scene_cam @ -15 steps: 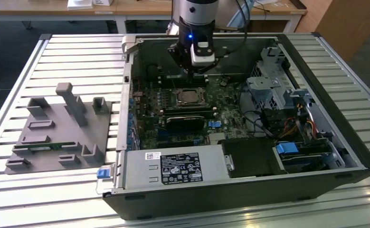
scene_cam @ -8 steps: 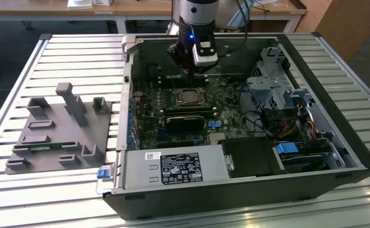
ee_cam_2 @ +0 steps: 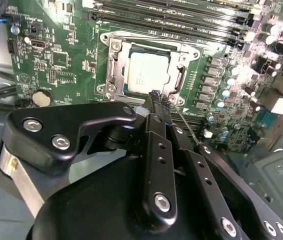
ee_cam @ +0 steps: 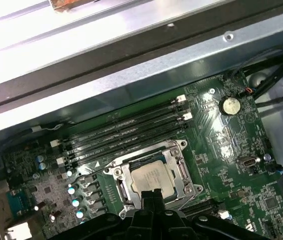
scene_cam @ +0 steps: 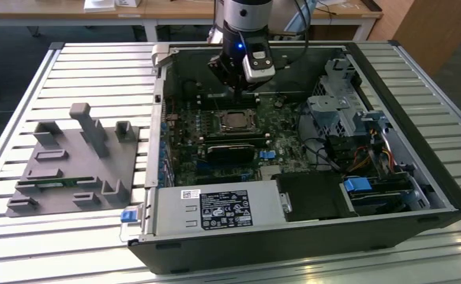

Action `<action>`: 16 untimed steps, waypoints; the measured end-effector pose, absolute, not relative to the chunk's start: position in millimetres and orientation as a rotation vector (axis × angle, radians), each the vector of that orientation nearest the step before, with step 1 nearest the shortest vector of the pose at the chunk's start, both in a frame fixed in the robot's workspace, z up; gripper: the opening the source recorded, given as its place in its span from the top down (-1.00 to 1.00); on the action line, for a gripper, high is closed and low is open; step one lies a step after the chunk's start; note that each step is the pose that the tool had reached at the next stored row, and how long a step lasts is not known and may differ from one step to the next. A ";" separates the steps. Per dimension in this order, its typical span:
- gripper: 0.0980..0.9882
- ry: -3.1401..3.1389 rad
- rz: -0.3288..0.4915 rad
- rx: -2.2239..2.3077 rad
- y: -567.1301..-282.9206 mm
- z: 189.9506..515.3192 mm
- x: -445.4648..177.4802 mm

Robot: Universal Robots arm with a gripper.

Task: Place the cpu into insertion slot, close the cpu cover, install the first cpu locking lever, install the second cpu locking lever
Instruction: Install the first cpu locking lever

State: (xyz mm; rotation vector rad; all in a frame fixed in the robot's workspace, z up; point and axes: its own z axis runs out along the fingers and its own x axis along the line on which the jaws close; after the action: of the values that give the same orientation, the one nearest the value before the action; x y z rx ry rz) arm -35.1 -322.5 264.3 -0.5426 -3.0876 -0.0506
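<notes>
Slatted metal desk (scene_cam: pixel 72 65) is carrying an open computer case (scene_cam: pixel 419 148), with the gripper (scene_cam: pixel 242 93) hanging inside it over the green motherboard (ee_cam_2: pixel 56 55).

In both wrist views the cpu (ee_cam_2: pixel 149 75) is sitting flat in its socket, and the cpu cover (ee_cam_2: pixel 113 67) is lying down around it as a silver frame. The gripper is hovering at the socket's edge with its fingers (ee_cam_2: pixel 155 100) drawn close together, nothing clearly showing between them. A thin lever (ee_cam_2: pixel 186 125) is running just beside them. A grey fixture block (scene_cam: pixel 72 160) is resting on the desk at the exterior view's left.
</notes>
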 end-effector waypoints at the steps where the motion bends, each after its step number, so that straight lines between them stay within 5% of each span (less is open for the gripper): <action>1: 0.98 -3.090 -0.050 -0.527 -322.5 264.4 -35.1; 16: 0.98 -3.120 -0.049 -0.270 -322.5 264.3 -35.1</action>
State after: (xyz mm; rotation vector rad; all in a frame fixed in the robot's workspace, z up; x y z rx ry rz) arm -35.1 -322.5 264.3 -0.2699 -3.1204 -0.0495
